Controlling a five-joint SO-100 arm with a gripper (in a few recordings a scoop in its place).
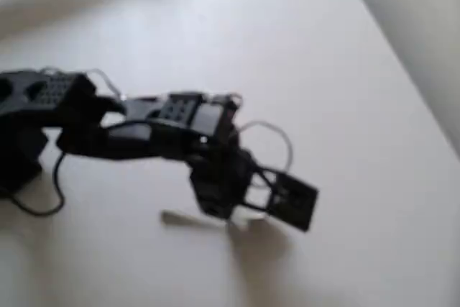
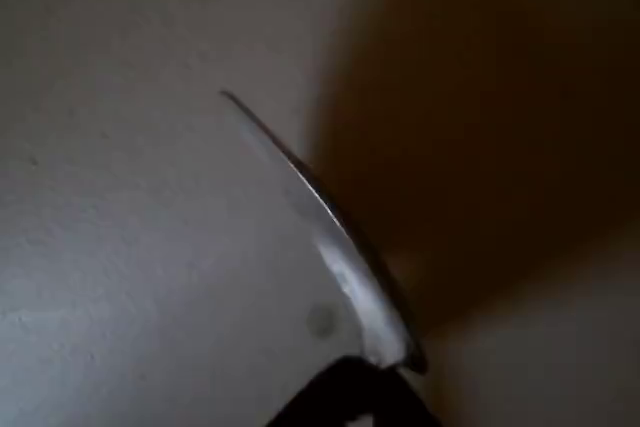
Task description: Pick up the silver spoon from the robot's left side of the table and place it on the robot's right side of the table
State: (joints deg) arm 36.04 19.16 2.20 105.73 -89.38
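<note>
- The silver spoon [image 2: 335, 247] sat in the grip of the gripper [image 2: 372, 379]: in the wrist view a dark fingertip [image 2: 345, 397] pinched one end of it at the bottom of the picture, and the rest of the spoon ran away from the gripper, up and to the left, its thin tip farthest off.
- Below and beyond the spoon in that view lay the pale surface [image 2: 120, 277], with a deep shadow on the right. Whether the spoon's far tip touched the surface could not be told from that angle.
- In the overhead view the gripper [image 1: 226, 213] pointed down near the middle of the surface [image 1: 338, 91], and the spoon [image 1: 188, 218] showed as a blurred pale streak running out to the picture's left from just under the gripper, low over the surface or on it.
- As for the jaws, they were clenched around the spoon's end rather than spread; only a narrow gap could remain between them, the thickness of the metal.
- Judged from this, the pick-up was done or all but done: the spoon was held. The lift looked slight at most.
- What remained, as far as the pictures allowed a judgement, was carrying it across to the other side of the surface, setting it down and letting go.
</note>
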